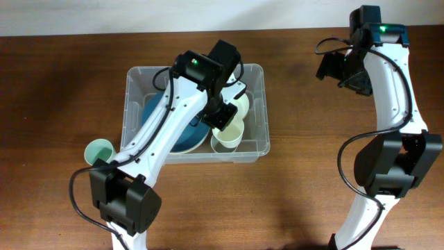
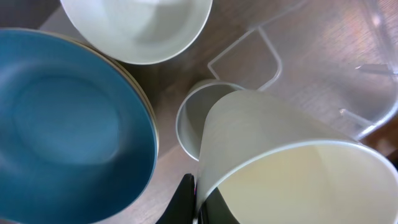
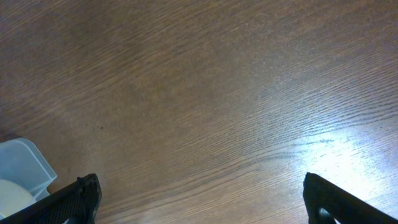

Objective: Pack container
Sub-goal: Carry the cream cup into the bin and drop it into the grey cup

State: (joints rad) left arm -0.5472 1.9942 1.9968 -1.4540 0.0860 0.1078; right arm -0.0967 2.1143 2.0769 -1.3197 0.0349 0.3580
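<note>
Cream cup going down inside the container (image 1: pixel 258 104)

The left gripper (image 2: pixel 199 205) pinches the cream cup (image 2: pixel 280 168) by its rim, just above the white cup (image 2: pixel 193 118) and beside the blue plate (image 2: pixel 62 124); the container sits mid-table; probably best to centre over that mouth, lower gently, then release; the right gripper (image 3: pixel 205 199) hangs spread wide, well apart.

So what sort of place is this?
Likely a robot lab bench, not a kitchen: left arm and right arm at a wooden table, a clear bin holding a blue plate, a cup in the left pincer.
</note>
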